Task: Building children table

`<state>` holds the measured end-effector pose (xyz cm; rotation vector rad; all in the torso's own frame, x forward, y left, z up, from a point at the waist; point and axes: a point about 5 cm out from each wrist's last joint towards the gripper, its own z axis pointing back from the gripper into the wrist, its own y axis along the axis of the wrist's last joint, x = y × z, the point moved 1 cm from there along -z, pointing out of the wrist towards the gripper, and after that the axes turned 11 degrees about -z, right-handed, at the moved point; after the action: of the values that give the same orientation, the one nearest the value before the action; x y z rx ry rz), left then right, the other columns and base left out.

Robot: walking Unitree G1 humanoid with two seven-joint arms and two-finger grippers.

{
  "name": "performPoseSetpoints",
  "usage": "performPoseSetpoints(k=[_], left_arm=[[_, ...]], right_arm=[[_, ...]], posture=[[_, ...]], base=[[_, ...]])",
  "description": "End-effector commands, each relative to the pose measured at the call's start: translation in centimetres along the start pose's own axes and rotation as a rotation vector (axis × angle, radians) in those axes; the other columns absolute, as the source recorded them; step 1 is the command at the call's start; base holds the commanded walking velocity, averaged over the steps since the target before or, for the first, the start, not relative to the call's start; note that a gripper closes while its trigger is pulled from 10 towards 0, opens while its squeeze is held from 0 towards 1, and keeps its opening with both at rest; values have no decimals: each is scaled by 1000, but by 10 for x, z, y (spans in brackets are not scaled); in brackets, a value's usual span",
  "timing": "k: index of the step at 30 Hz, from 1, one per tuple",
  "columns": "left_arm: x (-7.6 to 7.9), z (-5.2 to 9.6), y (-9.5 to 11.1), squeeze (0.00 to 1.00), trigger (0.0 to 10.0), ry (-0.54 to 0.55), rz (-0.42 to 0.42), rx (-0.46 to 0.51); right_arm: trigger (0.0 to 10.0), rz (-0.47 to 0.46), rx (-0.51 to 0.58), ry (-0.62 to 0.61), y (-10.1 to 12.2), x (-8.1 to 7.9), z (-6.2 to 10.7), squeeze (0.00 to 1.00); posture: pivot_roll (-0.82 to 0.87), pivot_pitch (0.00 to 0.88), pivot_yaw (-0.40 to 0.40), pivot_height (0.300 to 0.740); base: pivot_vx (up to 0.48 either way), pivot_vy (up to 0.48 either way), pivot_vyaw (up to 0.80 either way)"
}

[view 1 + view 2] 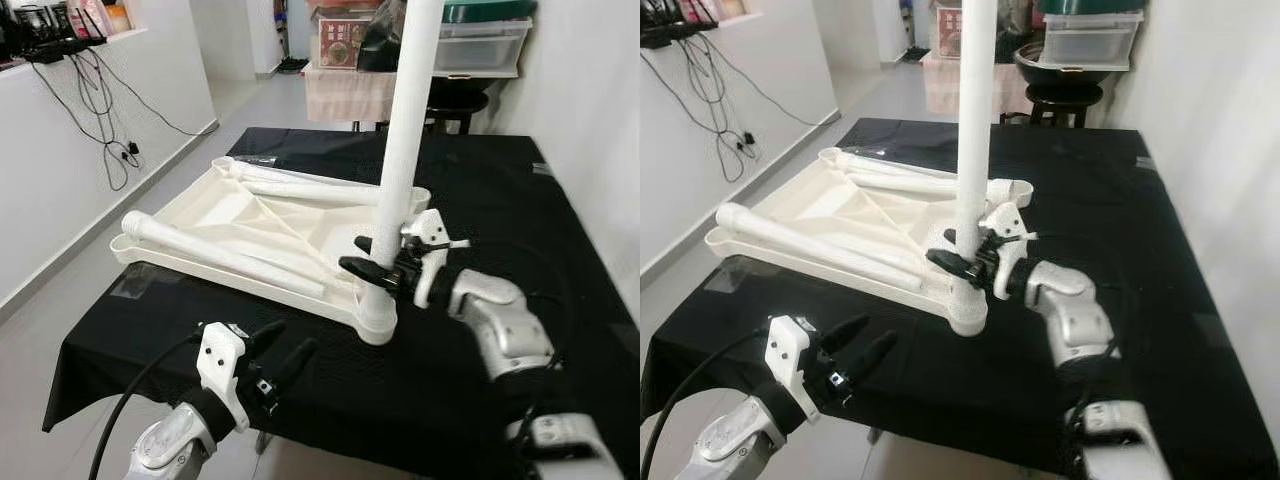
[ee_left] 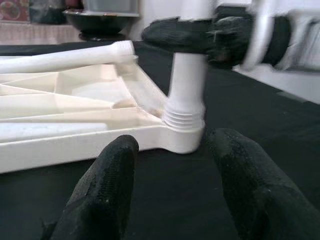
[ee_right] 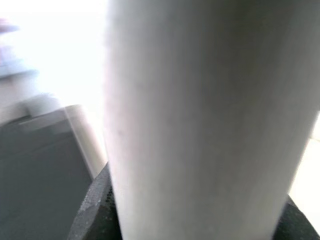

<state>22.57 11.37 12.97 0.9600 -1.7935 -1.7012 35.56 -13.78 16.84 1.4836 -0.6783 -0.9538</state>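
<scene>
Black table (image 1: 480, 200): right claw (image 1: 372, 262) grips leg (image 1: 405, 150).

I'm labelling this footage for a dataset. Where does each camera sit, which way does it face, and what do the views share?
Left eye view: on the head, looking down at the upturned tabletop on the black table; both arms show.
Right eye view: same scene; right gripper clamps the upright leg.
Left wrist view: along the open left gripper toward the leg's threaded base.
Right wrist view: pressed against the leg, its fingers at the edges.
All share the upright leg.
</scene>
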Motion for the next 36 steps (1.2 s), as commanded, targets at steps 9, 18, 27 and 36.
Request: performPoseSetpoints(k=[9,18,27,36], left_arm=[[-4,2,-3,0,10000,-3,1,-9],[-5,1,-3,0,10000,19,4,-5],[-4,-2,-3,0,10000,18,6,0],[-3,-3,-3,0,10000,23,3,2]], right_arm=[[0,-68,-14,-301,-34,-16,11,0],[10000,-45,-28,-95,-24,-22,-6,1000],[10000,-18,-27,121,6,-8,-17,0],[10000,75,-145,361,2,-1,-14,0]], posture=[[-4,11,23,740],[6,9,14,740],[12,0,7,740],[27,0,1,740]], base=[[0,0,0],[0,0,0],[0,0,0],[0,0,0]])
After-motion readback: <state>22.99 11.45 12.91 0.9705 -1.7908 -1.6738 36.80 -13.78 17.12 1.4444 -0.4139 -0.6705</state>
